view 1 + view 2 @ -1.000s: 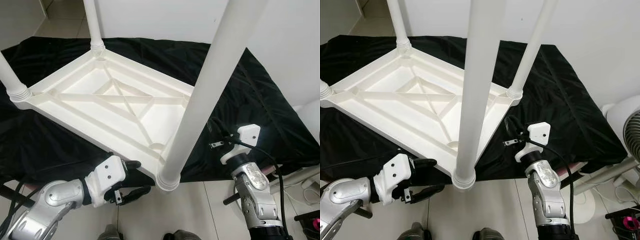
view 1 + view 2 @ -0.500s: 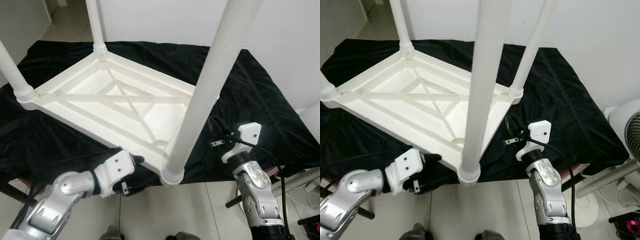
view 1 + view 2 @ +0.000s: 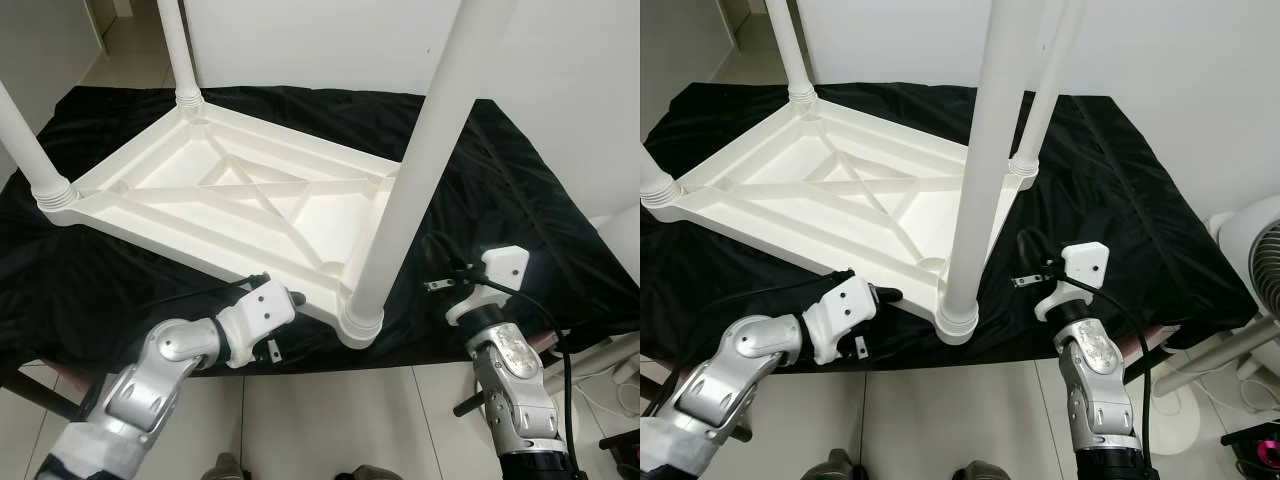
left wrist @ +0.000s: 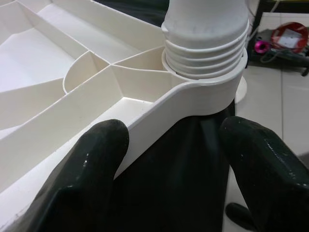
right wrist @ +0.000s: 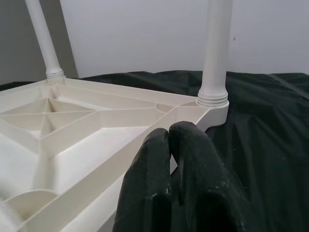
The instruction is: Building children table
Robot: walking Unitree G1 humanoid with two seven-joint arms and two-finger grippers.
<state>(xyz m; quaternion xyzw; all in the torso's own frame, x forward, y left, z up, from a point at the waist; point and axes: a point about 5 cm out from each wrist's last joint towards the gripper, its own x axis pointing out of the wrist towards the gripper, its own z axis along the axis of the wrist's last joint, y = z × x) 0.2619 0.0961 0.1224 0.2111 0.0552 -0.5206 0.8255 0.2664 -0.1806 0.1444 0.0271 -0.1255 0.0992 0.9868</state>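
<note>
Four round white plastic legs stand up from the upside-down white plastic children's table (image 3: 240, 205), which lies top-down on the black cloth (image 3: 520, 200) covering the worktop. The nearest leg (image 3: 410, 190) rises from the corner closest to the robot, its ribbed collar (image 4: 205, 50) seated in the corner socket at the worktop's front edge. The underside of the table is a frame of crossed ribs inside a raised rim.

The left gripper (image 4: 169, 159) is at that near corner, just left of the nearest leg. Its two black fingers (image 4: 91, 174) are spread wide, one reaching over the top of the table's rim, the other apart from it beside the corner socket, with the rim's edge running between them. They do not clamp anything.

The right gripper (image 5: 178, 183) is held up over the cloth to the right of the near corner, near the table's right side but not touching it. Its fingers are pressed together with nothing between them.

A white fan (image 3: 1250, 250) stands on the tiled floor (image 3: 970, 420) at the right.
</note>
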